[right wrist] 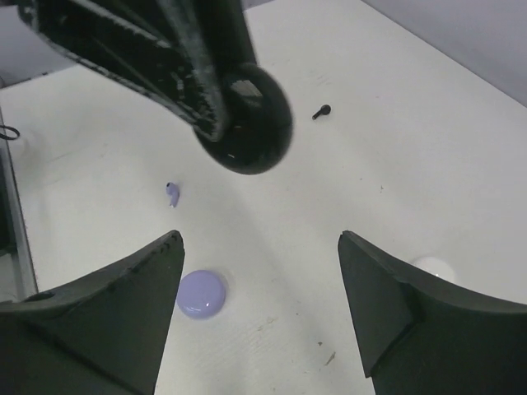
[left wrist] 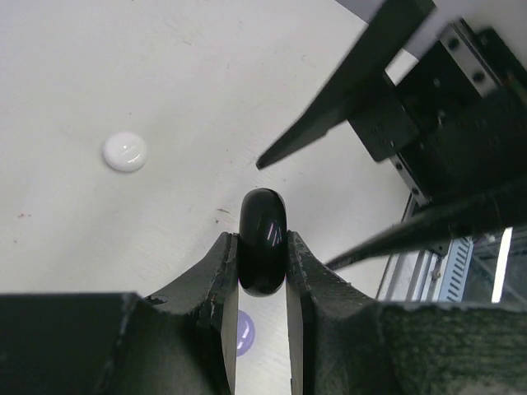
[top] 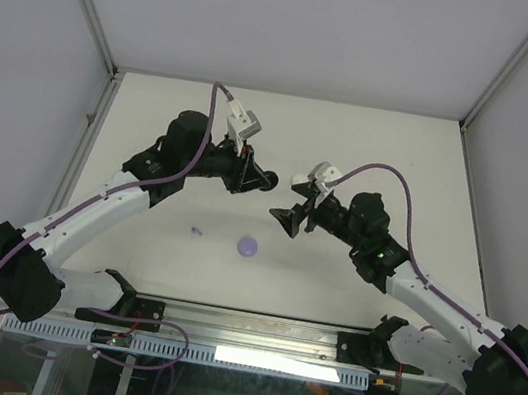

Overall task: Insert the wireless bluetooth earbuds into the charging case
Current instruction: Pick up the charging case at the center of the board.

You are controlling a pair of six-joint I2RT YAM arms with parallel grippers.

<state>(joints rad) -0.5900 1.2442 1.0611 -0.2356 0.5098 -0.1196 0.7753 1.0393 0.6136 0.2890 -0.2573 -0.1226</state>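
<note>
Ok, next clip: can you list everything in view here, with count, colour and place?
black case: 1, black, round, held off the table between the left gripper's fingers
lavender case: 1, lavender, round, on the table, near-centre
white case: 1, white, round, on the table
lavender earbud: 1, lavender, on the table left of the lavender case, apart from it
black earbud: 1, black, lying alone on the table
table: 1, white
left gripper: 1, black, shut on the black case
right gripper: 1, black, open and empty, facing the left gripper
</note>
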